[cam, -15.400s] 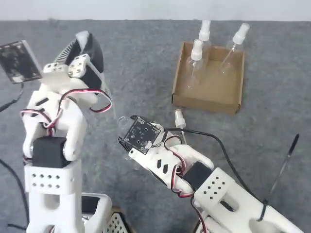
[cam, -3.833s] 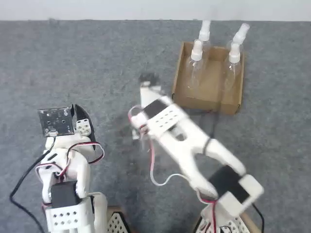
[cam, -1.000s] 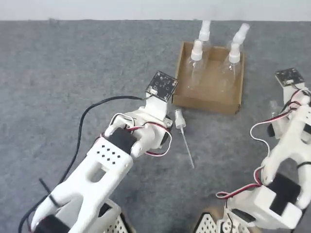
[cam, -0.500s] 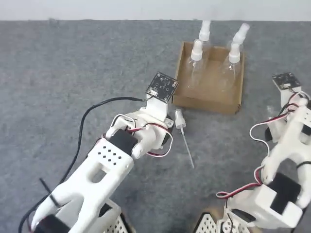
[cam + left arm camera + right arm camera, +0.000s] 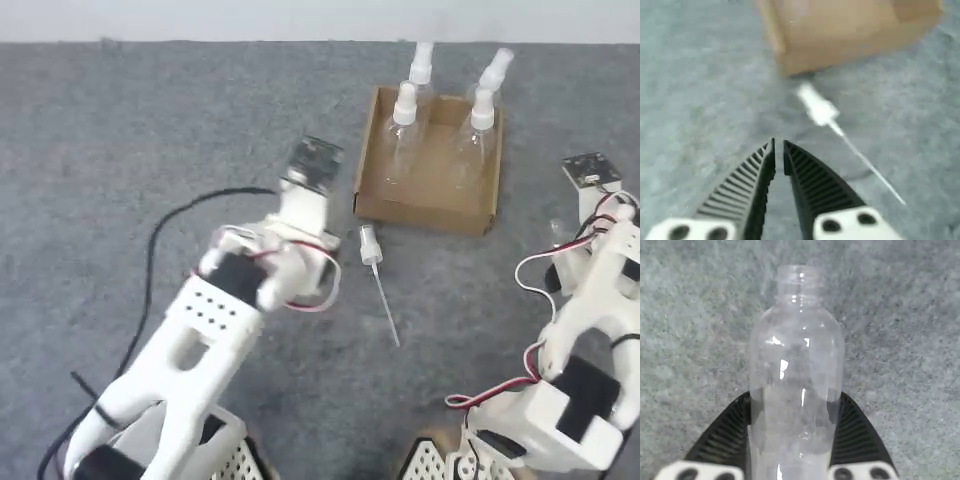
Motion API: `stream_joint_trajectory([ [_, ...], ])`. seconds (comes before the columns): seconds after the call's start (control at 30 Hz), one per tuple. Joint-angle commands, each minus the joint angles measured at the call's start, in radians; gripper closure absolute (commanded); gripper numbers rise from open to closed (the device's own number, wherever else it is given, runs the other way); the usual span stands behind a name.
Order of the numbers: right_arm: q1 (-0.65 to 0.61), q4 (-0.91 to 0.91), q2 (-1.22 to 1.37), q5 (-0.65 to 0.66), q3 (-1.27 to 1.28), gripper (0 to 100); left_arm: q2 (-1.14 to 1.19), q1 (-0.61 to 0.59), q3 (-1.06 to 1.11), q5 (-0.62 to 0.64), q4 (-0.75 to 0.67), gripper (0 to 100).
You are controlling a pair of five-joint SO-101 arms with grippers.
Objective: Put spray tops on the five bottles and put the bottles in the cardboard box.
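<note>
Right gripper (image 5: pixel 796 401) clamps the last uncapped bottle (image 5: pixel 796 350); left gripper (image 5: pixel 779 143), all but closed and empty, hangs near the top (image 5: pixel 370 246) beside the box (image 5: pixel 424 216), which holds four capped ones.

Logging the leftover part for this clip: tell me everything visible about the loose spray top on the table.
The spray top is white and plastic-looking, a stubby head with a long thin tube. It lies flat on the grey table, head near the cardboard box but apart, tube pointing away. The left pincer hovers beside it, not touching.
</note>
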Motion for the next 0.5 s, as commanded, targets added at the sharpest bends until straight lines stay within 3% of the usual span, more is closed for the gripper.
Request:
stream_joint_trajectory([
  [0.0,0.004,-0.016,-0.015,-0.008,-0.009,99.2,-0.003,-0.135,-0.062,0.003,0.014,90],
  [0.17,-0.010,-0.016,-0.013,-0.009,-0.008,99.2,-0.003,-0.153,-0.071,0.008,0.014,83],
  [0.33,-0.053,-0.018,-0.013,-0.009,-0.009,99.2,0.055,-0.038,-0.096,0.011,-0.003,79],
  [0.47,-0.064,-0.062,-0.012,-0.011,0.003,99.2,0.224,-0.020,-0.154,0.068,-0.095,79],
])
